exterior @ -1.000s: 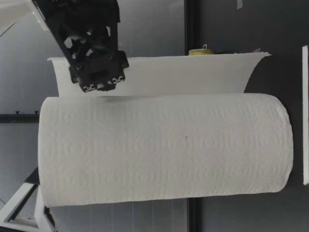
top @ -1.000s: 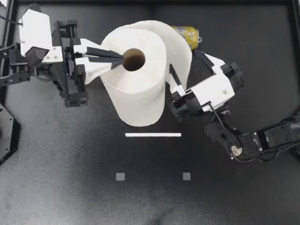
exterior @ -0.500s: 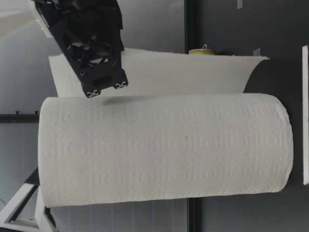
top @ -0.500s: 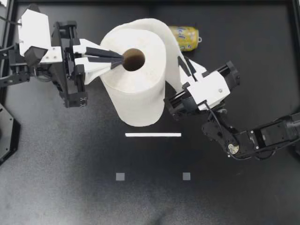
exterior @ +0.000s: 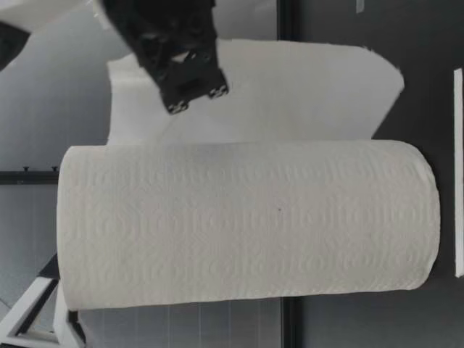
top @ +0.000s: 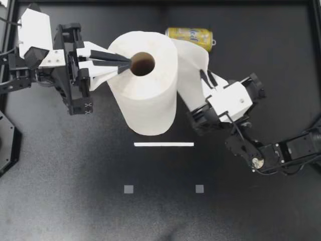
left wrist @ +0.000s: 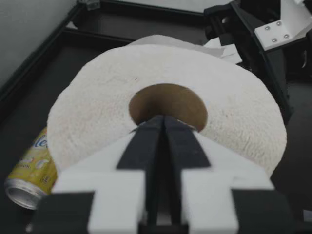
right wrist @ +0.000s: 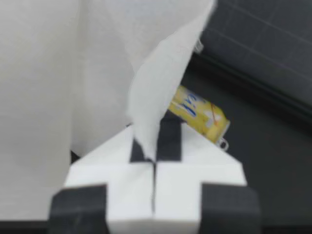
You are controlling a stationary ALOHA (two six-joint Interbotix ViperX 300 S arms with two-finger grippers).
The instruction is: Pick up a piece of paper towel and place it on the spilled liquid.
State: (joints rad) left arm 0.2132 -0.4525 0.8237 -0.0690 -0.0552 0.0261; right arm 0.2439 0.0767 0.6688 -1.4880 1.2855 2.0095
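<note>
Paper towel roll (top: 149,98) upright, core skyward

You have one paper towel roll (top: 145,95), one yellow can (top: 193,34), one white strip (top: 163,144), two grey squares (top: 129,189) (top: 199,189), and two grippers: left gripper (top: 127,63), right gripper (top: 205,76).

Light falls evenly and diffusely from above. In the top view the dark table (top: 75,201) returns little light, while the paper towel roll (top: 150,103) and the white shell of my right gripper (top: 206,78) read very bright, and the roll's top face is nearly washed out. Shadows are soft and faint. In the low view the roll's embossing is crisp, but the gripper above it is smeared. In the right wrist view the loose sheet (right wrist: 161,87) is soft and out of focus.
</note>
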